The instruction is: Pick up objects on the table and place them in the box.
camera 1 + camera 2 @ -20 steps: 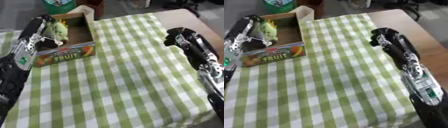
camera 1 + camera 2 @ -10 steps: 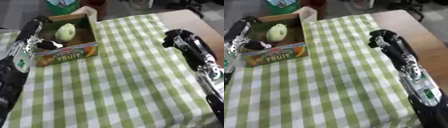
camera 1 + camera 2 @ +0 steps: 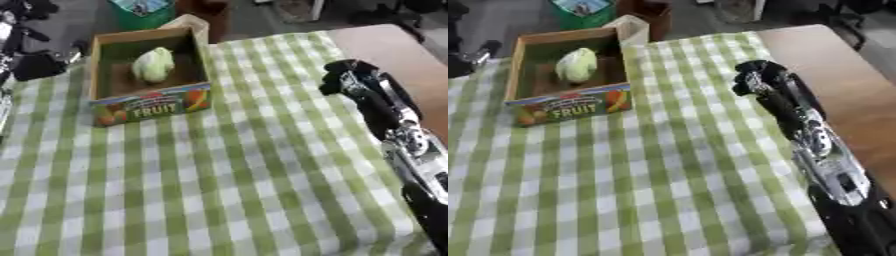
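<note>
A cardboard box with "FRUIT" printed on its front wall stands at the far left of the green checked cloth. A pale green, rounded vegetable lies inside it. My left hand shows as a dark shape just outside the box's left wall, apart from the vegetable. My right hand hovers over the cloth's right side with its fingers curled and nothing in them; its arm runs down to the lower right corner.
Bare brown table shows to the right of the cloth. A green bin and a dark brown object stand beyond the table's far edge, behind the box.
My left hand has drawn back to the left, away from the box, and the green vegetable now lies alone inside. The view has shifted as well. The right hand has held its place.
</note>
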Robot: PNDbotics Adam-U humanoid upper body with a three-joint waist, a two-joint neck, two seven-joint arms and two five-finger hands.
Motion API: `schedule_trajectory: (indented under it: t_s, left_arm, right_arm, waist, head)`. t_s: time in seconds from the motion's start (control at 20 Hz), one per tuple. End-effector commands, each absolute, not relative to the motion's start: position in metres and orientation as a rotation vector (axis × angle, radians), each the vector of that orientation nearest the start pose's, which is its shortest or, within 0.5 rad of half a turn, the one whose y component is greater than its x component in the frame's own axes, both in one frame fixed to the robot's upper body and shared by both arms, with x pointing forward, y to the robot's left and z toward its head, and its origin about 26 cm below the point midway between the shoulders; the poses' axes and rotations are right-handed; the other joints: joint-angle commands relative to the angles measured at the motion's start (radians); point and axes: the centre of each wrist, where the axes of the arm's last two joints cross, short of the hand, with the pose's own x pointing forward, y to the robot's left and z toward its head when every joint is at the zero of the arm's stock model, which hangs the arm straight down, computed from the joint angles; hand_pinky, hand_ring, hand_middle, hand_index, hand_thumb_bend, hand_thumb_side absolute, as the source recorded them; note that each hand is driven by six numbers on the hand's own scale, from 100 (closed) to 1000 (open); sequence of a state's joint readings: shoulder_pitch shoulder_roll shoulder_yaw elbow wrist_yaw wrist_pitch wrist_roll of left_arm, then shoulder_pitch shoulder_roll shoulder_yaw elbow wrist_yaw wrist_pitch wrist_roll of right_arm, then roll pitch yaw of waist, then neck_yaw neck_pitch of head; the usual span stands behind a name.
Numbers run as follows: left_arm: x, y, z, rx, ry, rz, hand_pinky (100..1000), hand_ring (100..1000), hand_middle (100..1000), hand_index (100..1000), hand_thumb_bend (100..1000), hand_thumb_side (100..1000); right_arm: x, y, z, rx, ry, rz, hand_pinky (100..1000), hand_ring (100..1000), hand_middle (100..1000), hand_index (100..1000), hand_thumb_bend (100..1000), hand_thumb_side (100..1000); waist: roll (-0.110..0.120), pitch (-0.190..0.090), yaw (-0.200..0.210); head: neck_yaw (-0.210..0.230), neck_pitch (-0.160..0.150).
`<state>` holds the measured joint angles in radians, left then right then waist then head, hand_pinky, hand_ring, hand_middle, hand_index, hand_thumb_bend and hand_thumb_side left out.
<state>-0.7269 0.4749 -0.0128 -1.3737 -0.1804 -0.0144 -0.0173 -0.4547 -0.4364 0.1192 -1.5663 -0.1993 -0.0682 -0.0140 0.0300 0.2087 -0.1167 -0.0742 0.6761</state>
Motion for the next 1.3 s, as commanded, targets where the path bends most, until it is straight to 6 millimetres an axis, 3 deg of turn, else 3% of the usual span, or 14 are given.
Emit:
schedule_trajectory:
  t_s: [0.05,0.2,0.25,0.3,0.6,0.85,1.3]
  left_arm:
    - [0.391,0.299,0.245,0.398,-2.158,-0.477,638,823,801,743,409,241]
    - [0.368,0.304,0.223,0.291,-2.145,-0.364,625,818,795,735,363,284]
    - [0.361,0.306,0.217,0.268,-2.136,-0.335,623,818,796,735,366,230]
    - [0.355,0.307,0.210,0.247,-2.124,-0.306,620,817,794,734,343,304]
    - [0.329,0.307,0.176,0.185,-2.066,-0.173,609,809,786,728,319,352]
    - [0.322,0.308,0.160,0.166,-2.026,-0.133,603,804,782,724,309,370]
    - [0.320,0.308,0.151,0.155,-2.004,-0.112,599,800,779,719,302,387]
  right_arm:
    - [0.369,-0.281,0.159,-0.065,-2.063,0.359,651,595,554,701,100,601]
    - [0.368,-0.284,0.158,-0.076,-2.072,0.329,651,592,552,699,100,595]
    - [0.367,-0.285,0.157,-0.079,-2.076,0.321,651,591,551,699,100,589]
    - [0.366,-0.285,0.157,-0.083,-2.081,0.313,651,590,550,698,100,590]
    - [0.362,-0.287,0.156,-0.095,-2.106,0.264,651,586,546,694,100,593]
    - [0.359,-0.288,0.159,-0.099,-2.125,0.237,651,584,543,689,100,590]
    - [0.357,-0.289,0.161,-0.107,-2.135,0.232,653,587,545,679,100,591]
  waist:
    - [-0.002,-0.023,0.013]
    - [-0.002,-0.027,0.034]
    - [-0.002,-0.028,0.038]
    - [-0.002,-0.029,0.043]
    - [-0.001,-0.031,0.061]
    - [-0.001,-0.027,0.064]
    - [0.001,-0.021,0.062]
  head:
    - [-0.005,0.015]
    - [0.005,0.034]
    - [0.008,0.041]
    - [0.010,0.049]
    - [0.032,0.082]
    - [0.064,0.093]
    - [0.095,0.084]
